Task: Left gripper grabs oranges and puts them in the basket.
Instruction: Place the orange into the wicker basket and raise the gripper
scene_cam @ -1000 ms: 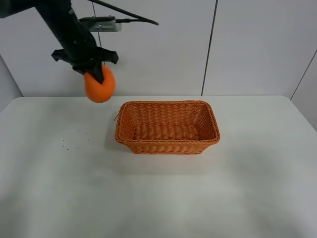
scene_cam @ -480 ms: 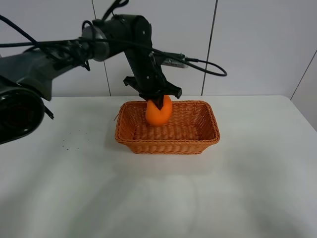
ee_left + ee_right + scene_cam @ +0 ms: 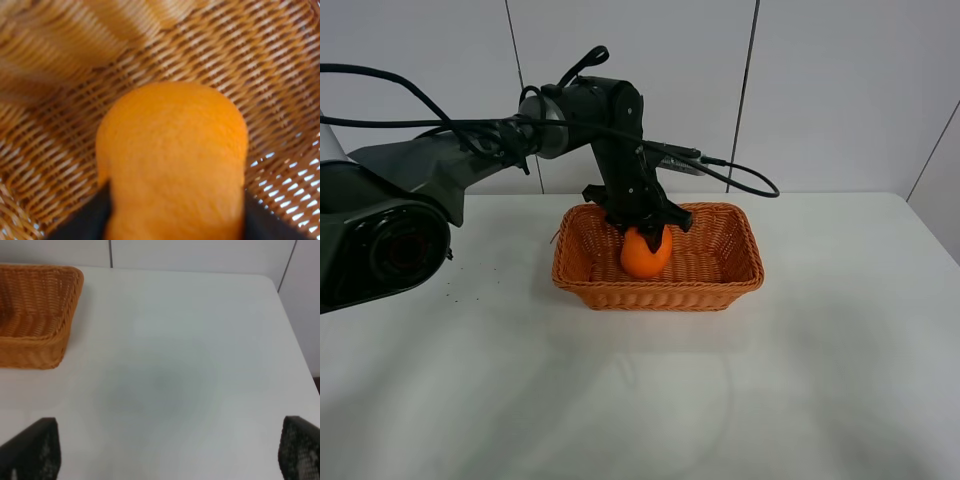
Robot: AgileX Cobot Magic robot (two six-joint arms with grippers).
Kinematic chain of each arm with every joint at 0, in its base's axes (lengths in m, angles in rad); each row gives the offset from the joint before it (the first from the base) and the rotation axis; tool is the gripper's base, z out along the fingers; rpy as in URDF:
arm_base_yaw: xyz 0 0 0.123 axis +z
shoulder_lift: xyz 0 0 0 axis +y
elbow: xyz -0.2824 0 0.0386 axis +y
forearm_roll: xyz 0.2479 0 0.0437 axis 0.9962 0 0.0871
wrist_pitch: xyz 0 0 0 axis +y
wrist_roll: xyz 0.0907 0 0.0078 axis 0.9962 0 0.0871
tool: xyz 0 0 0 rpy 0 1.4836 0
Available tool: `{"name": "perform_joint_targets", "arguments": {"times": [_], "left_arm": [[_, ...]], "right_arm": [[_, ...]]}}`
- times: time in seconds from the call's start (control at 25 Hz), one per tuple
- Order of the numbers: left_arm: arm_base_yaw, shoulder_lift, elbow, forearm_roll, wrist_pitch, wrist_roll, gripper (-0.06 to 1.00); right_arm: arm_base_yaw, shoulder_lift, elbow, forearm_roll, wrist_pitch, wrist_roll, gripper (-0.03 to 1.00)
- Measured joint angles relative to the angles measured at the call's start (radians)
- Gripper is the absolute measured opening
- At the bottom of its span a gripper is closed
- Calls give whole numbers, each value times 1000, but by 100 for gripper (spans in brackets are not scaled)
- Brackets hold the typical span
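The orange (image 3: 645, 254) is inside the wicker basket (image 3: 740, 278), low near its floor, left of the middle. My left gripper (image 3: 642, 232) reaches down into the basket from the left and is shut on the orange. In the left wrist view the orange (image 3: 172, 157) fills the middle, held between two dark fingers (image 3: 85, 220), with the woven basket floor (image 3: 240, 65) close behind it. My right gripper (image 3: 165, 452) is open over bare table, and only its two fingertips (image 3: 30, 447) show. The basket's corner (image 3: 35, 315) shows in the right wrist view.
The white table (image 3: 640, 400) runs around the basket on all sides. A white panelled wall (image 3: 820, 90) stands behind it. A black cable (image 3: 740, 180) trails from the left arm over the basket's back rim. A few dark specks (image 3: 470, 280) lie on the table at left.
My left gripper carried the orange from high at the left, over the basket's back rim, and down into the basket. The orange now sits lower, near the basket floor.
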Motion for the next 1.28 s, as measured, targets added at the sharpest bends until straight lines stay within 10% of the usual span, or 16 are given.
{"name": "perform_joint_targets", "arguments": {"times": [0.72, 1.28], "left_arm": [[25, -140, -63, -1, 85, 48, 77], [287, -201, -50, 64, 84, 72, 78]], "right_arm": [[0, 0, 0, 0, 0, 0, 69], [0, 0, 0, 0, 0, 0, 69]]}}
